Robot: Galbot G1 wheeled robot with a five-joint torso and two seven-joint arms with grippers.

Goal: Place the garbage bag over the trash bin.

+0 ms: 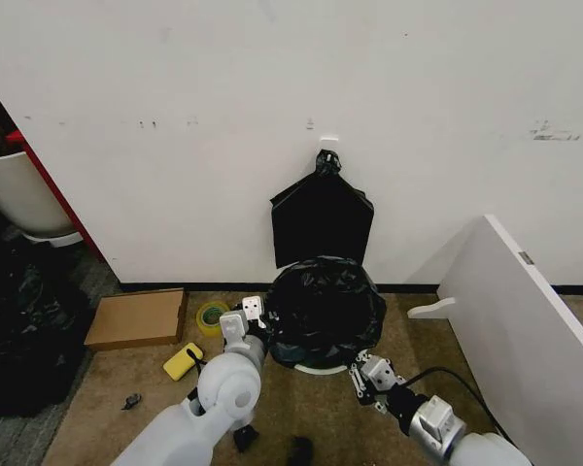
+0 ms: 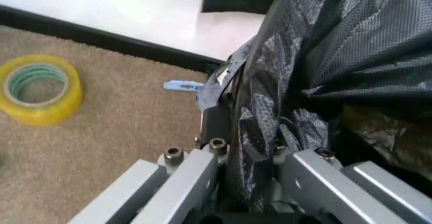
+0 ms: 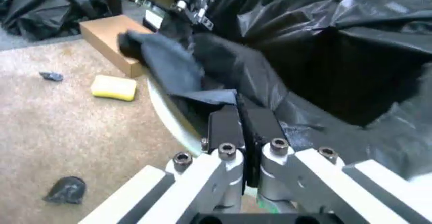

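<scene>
The garbage bag (image 1: 325,306) is a glossy black crinkled mass draped over the trash bin, whose cream rim (image 1: 321,369) peeks out at the near bottom edge. My left gripper (image 1: 256,317) is at the bag's left side. In the left wrist view it (image 2: 246,130) is shut on a fold of the garbage bag (image 2: 324,57). At the bag's near right side is my right gripper (image 1: 361,371). The right wrist view shows it (image 3: 242,114) shut on the hem of the garbage bag (image 3: 202,77), just above the trash bin's rim (image 3: 165,115).
A flat black knotted bundle (image 1: 322,218) hangs on the wall behind the bin. On the carpet to the left lie a yellow tape roll (image 1: 212,316), a cardboard box (image 1: 138,318) and a yellow sponge (image 1: 182,361). A white board (image 1: 525,320) leans at right. Black bags (image 1: 19,330) pile at left.
</scene>
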